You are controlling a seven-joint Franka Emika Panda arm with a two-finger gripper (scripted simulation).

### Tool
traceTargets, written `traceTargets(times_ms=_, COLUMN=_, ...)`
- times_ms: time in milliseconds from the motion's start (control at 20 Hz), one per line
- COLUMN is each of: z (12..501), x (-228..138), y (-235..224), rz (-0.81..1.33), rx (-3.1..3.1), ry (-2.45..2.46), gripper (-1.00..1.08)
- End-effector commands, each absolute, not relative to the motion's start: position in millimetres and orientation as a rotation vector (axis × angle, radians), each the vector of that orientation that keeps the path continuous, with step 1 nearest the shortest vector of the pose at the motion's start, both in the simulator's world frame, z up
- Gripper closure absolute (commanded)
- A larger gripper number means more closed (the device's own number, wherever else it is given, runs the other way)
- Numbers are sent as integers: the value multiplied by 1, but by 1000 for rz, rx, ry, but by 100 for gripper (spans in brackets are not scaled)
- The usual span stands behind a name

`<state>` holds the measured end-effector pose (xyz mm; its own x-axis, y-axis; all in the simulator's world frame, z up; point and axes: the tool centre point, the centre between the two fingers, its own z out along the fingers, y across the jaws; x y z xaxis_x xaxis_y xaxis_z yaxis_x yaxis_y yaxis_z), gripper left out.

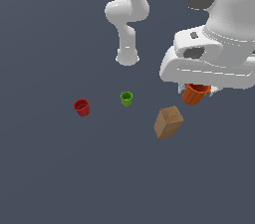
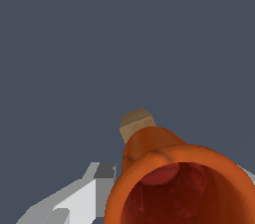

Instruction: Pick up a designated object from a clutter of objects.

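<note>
The orange cup [image 1: 194, 94], tapered with a ribbed rim, hangs tilted just under the white hand at the exterior view's right. My gripper [image 1: 195, 90] is shut on it, and the hand hides most of the fingers. In the wrist view the orange cup [image 2: 179, 188] fills the lower part with its open mouth toward the camera. One grey-white finger [image 2: 97, 175] presses against its side, and a sliver of the other shows at the far edge. The cup appears lifted off the floor.
A tan box [image 1: 168, 122] lies just below and left of the held cup in the exterior view and shows past the cup as the tan box [image 2: 136, 122]. A green cup [image 1: 126, 98] and a red cup [image 1: 81, 107] stand further left. The arm's base [image 1: 127, 57] is behind them.
</note>
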<state>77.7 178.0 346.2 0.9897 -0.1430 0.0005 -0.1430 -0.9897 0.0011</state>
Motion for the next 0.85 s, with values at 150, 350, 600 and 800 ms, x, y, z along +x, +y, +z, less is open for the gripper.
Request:
traceTargets(times_ms=150, z=373, x=78, y=214, rz=0, rx=3133, ry=-228, gripper=108)
traceTargets(times_ms=350, z=385, x=79, y=229, rz=0, rx=3133, ry=-228, gripper=108)
traceTargets(times_ms=600, z=392, x=80, y=239, rz=0, rx=3133, ry=-228, gripper=108)
traceTargets(times_ms=800, z=394, x=80, y=242, rz=0, rx=3133, ry=-228, gripper=108)
